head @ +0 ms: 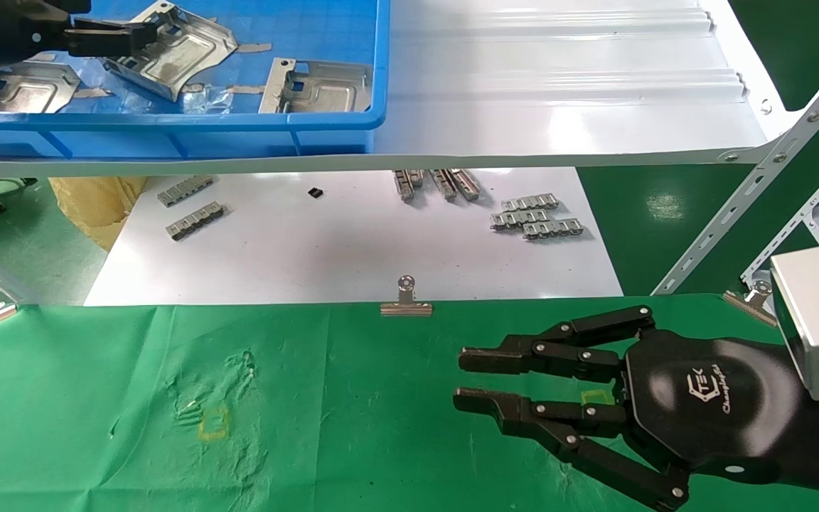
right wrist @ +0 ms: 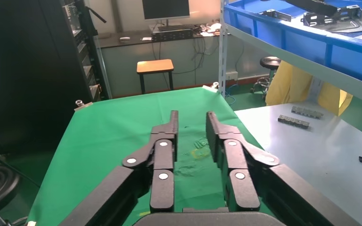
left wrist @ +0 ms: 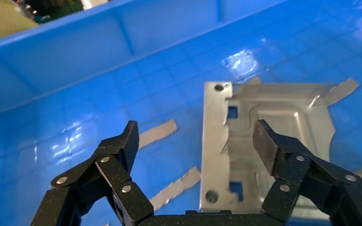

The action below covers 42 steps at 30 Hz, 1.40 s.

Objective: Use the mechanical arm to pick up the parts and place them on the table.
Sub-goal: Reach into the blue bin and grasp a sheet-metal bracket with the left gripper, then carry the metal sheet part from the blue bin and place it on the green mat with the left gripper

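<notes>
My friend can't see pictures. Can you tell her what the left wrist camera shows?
The left tool, its black fingers open, is over a shiny metal part lying flat on the floor of a blue bin. A few thin silver strips lie beside the part.

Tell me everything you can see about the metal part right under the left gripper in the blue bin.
The part is a shiny silver stamped sheet-metal plate, roughly rectangular, with a raised embossed panel, small square cutouts, round corner holes and a bent edge flange. It lies flat on the floor of the blue bin. The left gripper hovers over it, fingers spread wide, not gripping it.
</notes>
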Each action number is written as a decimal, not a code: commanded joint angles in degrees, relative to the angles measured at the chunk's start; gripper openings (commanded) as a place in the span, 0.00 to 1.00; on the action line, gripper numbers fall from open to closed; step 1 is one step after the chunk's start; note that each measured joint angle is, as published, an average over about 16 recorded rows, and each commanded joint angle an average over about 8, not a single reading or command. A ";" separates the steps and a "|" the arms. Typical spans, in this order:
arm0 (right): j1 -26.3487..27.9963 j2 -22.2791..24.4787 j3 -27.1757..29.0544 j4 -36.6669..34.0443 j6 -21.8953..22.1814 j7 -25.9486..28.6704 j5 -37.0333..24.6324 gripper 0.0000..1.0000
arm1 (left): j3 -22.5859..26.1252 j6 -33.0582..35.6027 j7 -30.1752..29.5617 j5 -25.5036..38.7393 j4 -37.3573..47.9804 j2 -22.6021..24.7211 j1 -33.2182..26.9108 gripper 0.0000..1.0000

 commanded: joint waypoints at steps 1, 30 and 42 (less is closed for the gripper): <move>0.00 0.00 0.00 0.00 0.00 0.00 0.00 1.00 | -0.01 -0.25 -0.04 -0.01 0.76 -0.12 -0.11 0.00; 0.01 0.01 -0.04 0.00 0.01 -0.02 0.02 1.00 | -0.46 3.75 0.19 -0.66 1.31 -0.97 -0.60 0.00; 0.01 0.02 -0.05 0.00 0.02 -0.02 0.03 1.00 | -2.85 29.83 6.92 -5.07 -4.09 -3.89 -2.77 0.00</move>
